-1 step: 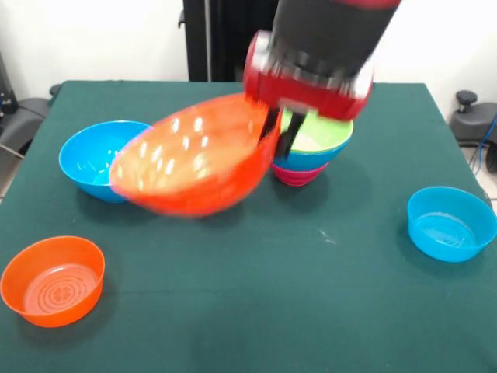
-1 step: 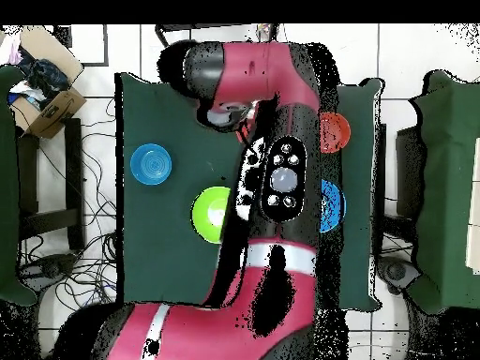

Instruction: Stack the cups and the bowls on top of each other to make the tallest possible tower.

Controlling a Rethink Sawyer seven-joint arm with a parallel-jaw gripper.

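Note:
My gripper [image 1: 279, 132] is shut on the rim of the large orange bowl [image 1: 194, 159], which hangs tilted above the table, its opening turned up and toward the front. Just right of it stands the tower [image 1: 311, 155]: a lime green bowl [image 1: 318, 136] nested in a blue bowl [image 1: 307, 162], which sits in a magenta bowl [image 1: 297, 175]. From overhead, the green bowl [image 2: 211, 214] shows beside the arm [image 2: 272, 178], which hides the gripper and the orange bowl. No cups are in view.
A large blue bowl [image 1: 93, 159] sits at the left, partly behind the held bowl. A small orange bowl with a ringed bottom [image 1: 53, 280] is at front left and a light blue bowl [image 1: 452, 223] at right. Overhead: light blue bowl [image 2: 151, 164], small orange bowl [image 2: 335, 131], large blue bowl [image 2: 332, 206].

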